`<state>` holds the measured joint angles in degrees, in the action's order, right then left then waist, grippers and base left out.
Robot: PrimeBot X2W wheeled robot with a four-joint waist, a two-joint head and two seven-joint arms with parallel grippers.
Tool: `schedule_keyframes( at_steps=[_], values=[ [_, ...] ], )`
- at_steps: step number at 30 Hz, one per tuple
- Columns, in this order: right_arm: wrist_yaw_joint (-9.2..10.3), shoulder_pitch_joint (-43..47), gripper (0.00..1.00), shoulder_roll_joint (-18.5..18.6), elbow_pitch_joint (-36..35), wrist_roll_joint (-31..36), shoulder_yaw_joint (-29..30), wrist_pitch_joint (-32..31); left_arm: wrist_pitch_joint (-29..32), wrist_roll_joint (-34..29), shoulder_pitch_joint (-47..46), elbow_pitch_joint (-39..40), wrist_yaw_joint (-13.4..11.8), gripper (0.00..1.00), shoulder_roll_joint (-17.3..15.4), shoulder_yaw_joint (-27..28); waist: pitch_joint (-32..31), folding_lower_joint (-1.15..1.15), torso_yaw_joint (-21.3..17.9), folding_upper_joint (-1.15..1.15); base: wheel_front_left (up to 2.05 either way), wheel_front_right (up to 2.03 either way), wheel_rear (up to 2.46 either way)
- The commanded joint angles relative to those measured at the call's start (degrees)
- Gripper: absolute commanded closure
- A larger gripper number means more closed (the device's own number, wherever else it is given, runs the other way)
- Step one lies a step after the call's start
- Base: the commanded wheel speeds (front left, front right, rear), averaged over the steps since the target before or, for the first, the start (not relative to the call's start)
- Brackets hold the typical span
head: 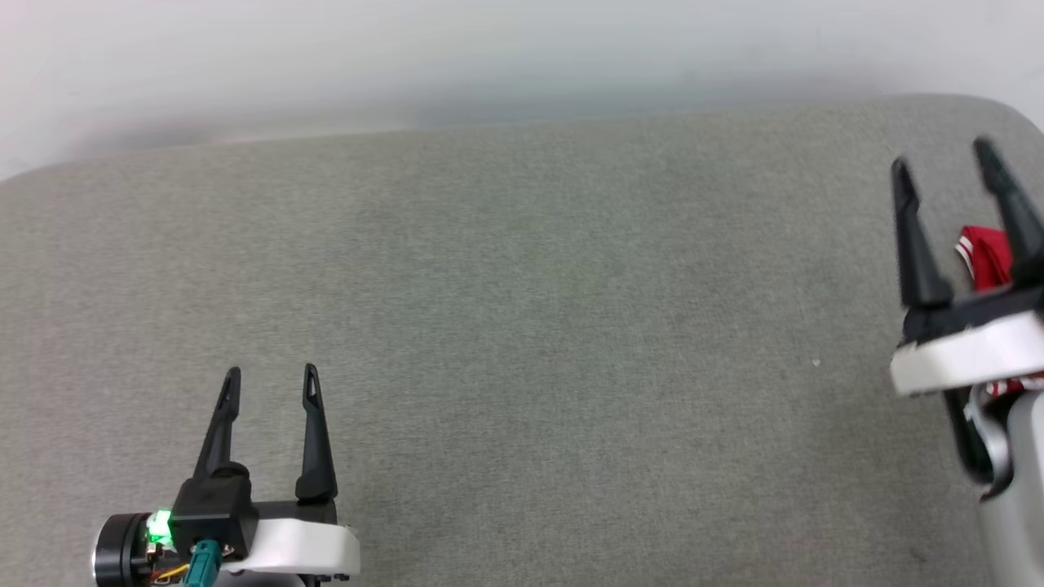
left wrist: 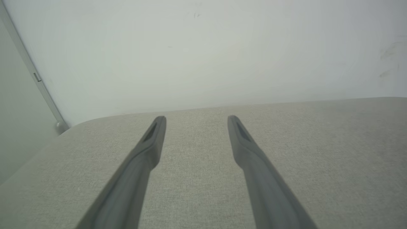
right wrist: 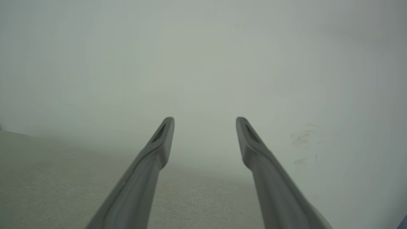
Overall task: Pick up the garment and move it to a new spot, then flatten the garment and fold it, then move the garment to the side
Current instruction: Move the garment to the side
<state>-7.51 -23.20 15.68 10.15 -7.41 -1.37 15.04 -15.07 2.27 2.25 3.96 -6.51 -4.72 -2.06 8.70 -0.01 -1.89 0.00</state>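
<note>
A small part of the red garment [head: 984, 254] with striped trim shows at the far right of the grey cushioned surface [head: 522, 326], mostly hidden behind my right gripper [head: 942, 159]. That gripper hovers above it, open, with nothing between its fingers, as its wrist view confirms [right wrist: 205, 122]. A bit more red-and-white fabric [head: 1015, 385] peeks out below its white wrist. My left gripper [head: 272, 377] stands open at the lower left over bare surface, far from the garment, and is empty in its own view too [left wrist: 196, 120].
A pale wall [head: 489, 57] runs behind the grey surface, whose back edge curves down at both corners. A vertical strip with a small fitting [left wrist: 38, 82] stands against the wall at the left of the left wrist view.
</note>
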Motion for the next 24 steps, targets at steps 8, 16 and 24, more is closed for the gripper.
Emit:
schedule_keyframes(
  at_steps=[8, 16, 24],
  values=[
    [0.04, 13.2, 0.0, -5.4, -3.8, 0.1, 2.3, 0.1, -0.1, -0.6, 2.0, -1.4, 0.8, 0.0, 0.6, -0.8, -3.7, 0.01, 2.6, 0.0, 0.0, 0.0, 0.0],
    [0.04, 22.8, 0.0, -9.0, -6.4, 0.2, 5.7, 0.1, -0.1, -0.2, 4.0, -1.9, 1.5, 0.0, 0.7, -0.7, -6.1, 0.01, 2.4, 0.0, 0.0, 0.0, 0.0],
    [0.04, 28.2, 0.0, -11.1, -9.7, -0.5, 6.7, 0.1, -0.1, 0.2, 6.2, -2.3, 2.5, 0.0, 0.8, -0.2, -8.3, 0.01, 2.3, 0.0, 0.0, 0.0, 0.0]
  ],
)
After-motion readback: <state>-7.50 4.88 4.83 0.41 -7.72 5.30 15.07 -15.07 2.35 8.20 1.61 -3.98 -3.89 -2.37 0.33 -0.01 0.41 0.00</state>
